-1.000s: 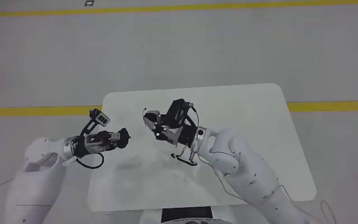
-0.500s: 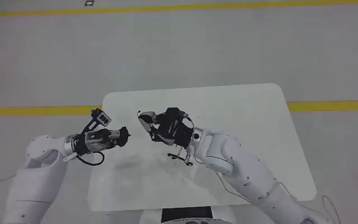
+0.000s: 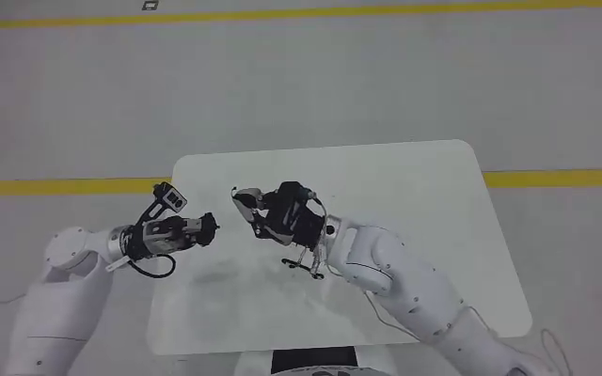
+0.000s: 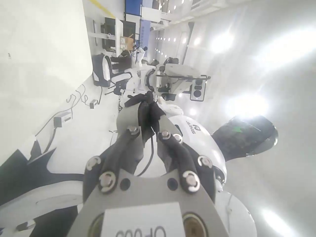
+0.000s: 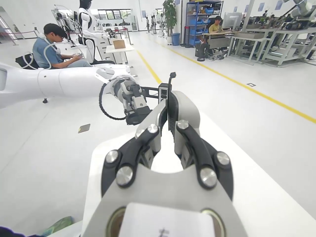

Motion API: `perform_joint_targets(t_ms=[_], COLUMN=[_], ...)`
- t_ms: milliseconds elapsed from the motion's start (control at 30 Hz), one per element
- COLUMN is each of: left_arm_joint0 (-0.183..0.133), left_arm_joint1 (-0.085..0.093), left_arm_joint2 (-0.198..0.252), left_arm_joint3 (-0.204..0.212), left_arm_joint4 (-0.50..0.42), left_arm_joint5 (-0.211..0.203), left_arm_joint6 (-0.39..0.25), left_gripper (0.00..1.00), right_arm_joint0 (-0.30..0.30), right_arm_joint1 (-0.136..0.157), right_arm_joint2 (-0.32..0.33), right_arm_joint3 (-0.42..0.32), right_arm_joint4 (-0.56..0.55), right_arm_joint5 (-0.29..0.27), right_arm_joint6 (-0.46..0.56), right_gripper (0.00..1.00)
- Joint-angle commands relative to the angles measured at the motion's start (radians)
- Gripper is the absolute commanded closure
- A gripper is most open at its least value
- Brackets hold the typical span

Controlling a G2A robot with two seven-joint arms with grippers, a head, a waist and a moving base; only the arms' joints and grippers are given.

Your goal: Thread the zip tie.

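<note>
My right gripper (image 5: 167,110) is shut on a thin black zip tie (image 5: 170,92). The tie's square head (image 5: 173,74) sticks up past the fingertips. In the top view this gripper (image 3: 244,200) hovers over the left half of the white table (image 3: 404,188), and the zip tie (image 3: 233,192) shows as a faint dark tip. My left gripper (image 3: 207,228) hangs just left of it with a small gap between them. Its own view shows the left gripper (image 4: 147,104) with its dark pads pressed together; whether they pinch anything is unclear. The left gripper (image 5: 137,117) is partly hidden behind a right finger.
A black cable loop (image 3: 307,266) hangs from the left wrist at the table's edge. The table's left edge (image 3: 177,188) runs beside the left gripper. A yellow floor line (image 3: 546,178) passes behind the table.
Over the second the right gripper moved left with the zip tie, closing on the left gripper. The left gripper shifted only slightly. Nothing differs over the last half second.
</note>
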Motion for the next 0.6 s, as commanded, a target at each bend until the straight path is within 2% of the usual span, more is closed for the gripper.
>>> perform_joint_targets(t_ms=[0,267,567], left_arm_joint0=[0.000,0.000,0.000], left_arm_joint1=[0.000,0.000,0.000], left_arm_joint2=[0.000,0.000,0.000], left_arm_joint3=[0.000,0.000,0.000], left_arm_joint4=[0.000,0.000,0.000], left_arm_joint5=[0.000,0.000,0.000], left_arm_joint6=[0.000,0.000,0.000], left_gripper=[1.00,1.00,1.00], right_arm_joint0=[0.002,0.037,0.083], right_arm_joint1=[-0.001,-0.003,-0.004], right_arm_joint2=[-0.007,-0.051,-0.095], right_arm_joint3=[0.007,0.046,0.087], right_arm_joint4=[-0.006,0.008,0.043], right_arm_joint5=[0.000,0.000,0.000], right_arm_joint6=[-0.007,-0.077,-0.087], right_gripper=[1.00,1.00,1.00])
